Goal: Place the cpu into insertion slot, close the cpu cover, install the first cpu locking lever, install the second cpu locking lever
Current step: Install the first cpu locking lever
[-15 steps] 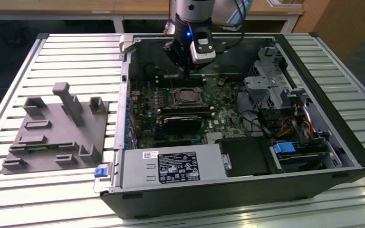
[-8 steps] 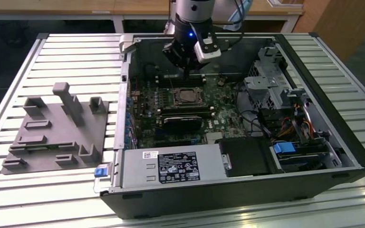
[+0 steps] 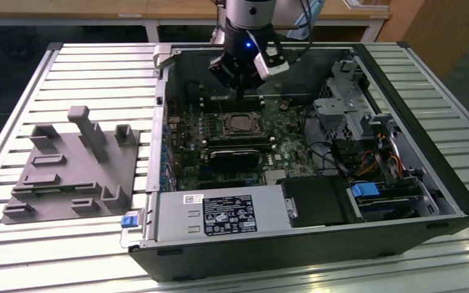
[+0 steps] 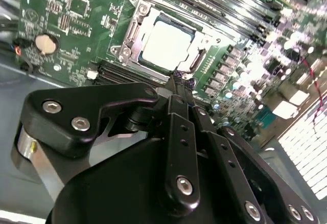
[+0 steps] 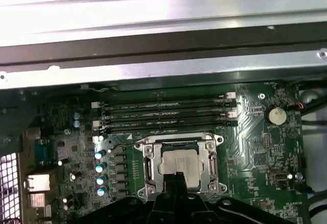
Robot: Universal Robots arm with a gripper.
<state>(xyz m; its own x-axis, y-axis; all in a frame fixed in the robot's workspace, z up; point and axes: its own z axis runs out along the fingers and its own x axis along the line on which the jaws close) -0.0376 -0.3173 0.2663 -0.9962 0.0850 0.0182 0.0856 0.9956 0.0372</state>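
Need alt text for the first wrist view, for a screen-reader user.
A pale silver cpu lies framed by the silvery cpu cover on a green circuit board, with the dark pincer, tips together, over the chip's edge. Long black memory slots and a grey case wall lie beyond it.

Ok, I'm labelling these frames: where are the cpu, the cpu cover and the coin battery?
cpu point(image 5: 182, 163): first wrist view, middle of its silver face.
cpu cover point(image 5: 210, 158): first wrist view, one side rail.
coin battery point(image 5: 276, 115): first wrist view, its centre.
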